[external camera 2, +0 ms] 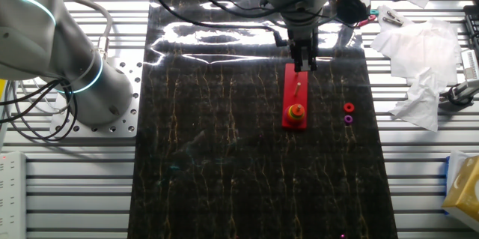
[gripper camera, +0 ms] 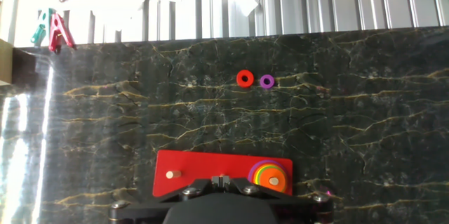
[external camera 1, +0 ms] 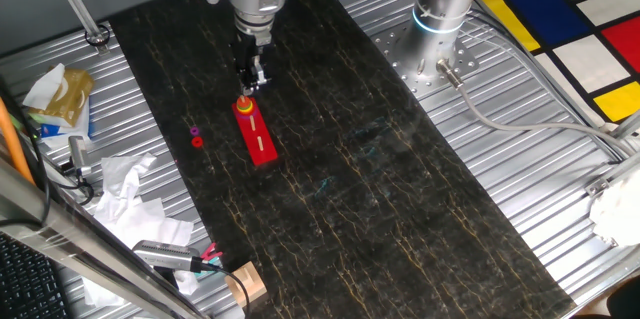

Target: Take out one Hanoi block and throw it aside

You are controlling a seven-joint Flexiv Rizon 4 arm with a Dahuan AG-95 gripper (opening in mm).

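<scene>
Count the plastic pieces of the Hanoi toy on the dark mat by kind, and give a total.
Long red rectangular peg board: 1
Stack of coloured discs on a peg of the board: 1
Loose small orange-red plastic ring: 1
Loose small purple plastic ring: 1
Total: 4

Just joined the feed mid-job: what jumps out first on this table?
The long red peg board in the middle of the dark marbled mat, with a bright stack of rings on the peg at one end. The hand hangs well above the middle of the board. Off to the side on the mat lie a small orange-red ring and a tiny purple ring, side by side.
</scene>
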